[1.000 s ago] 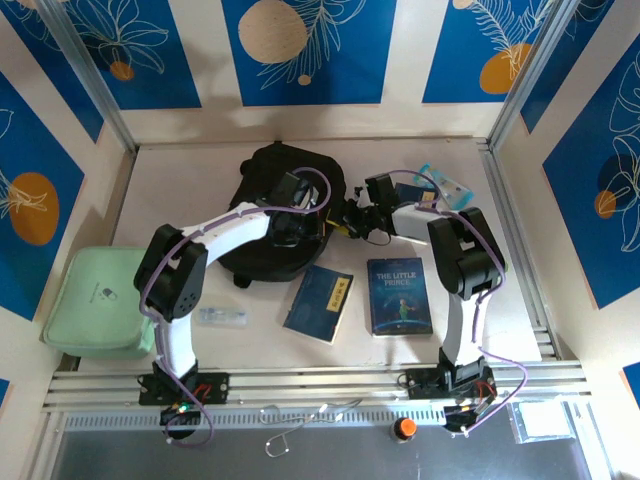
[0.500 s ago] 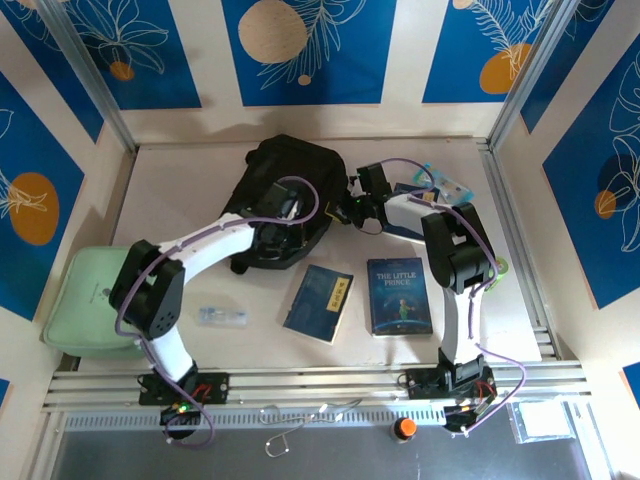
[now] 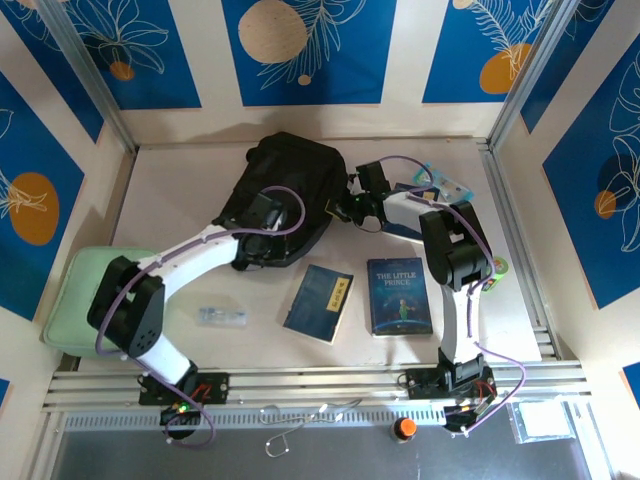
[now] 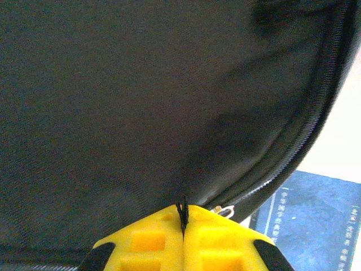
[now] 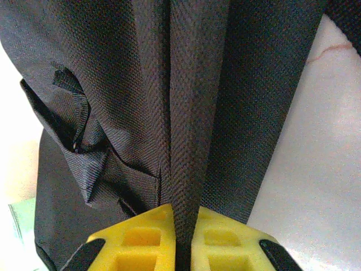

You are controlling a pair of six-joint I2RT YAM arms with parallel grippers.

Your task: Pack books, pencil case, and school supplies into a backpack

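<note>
The black backpack (image 3: 290,175) lies at the back middle of the table. My left gripper (image 3: 270,222) sits on its near side, its yellow fingers (image 4: 146,240) shut on a thin black zip cord (image 4: 182,212) of the backpack (image 4: 141,101). My right gripper (image 3: 345,208) is at the bag's right edge, shut on a black woven strap (image 5: 192,113) of the backpack (image 5: 101,73). A navy book with a yellow label (image 3: 318,302) and "The Little Prince" (image 3: 400,295) lie flat in front. The mint green lidded box (image 3: 85,290) sits at the left, partly under the left arm.
A small clear item (image 3: 222,316) lies near the left arm's base. A teal-and-clear item (image 3: 450,185) rests at the back right, and a small green thing (image 3: 497,265) by the right arm. Metal rails (image 3: 320,380) run along the near edge.
The right gripper has closed on the strap. The left arm has drawn back to the left with the cord, and the backpack has shifted up and leftward.
</note>
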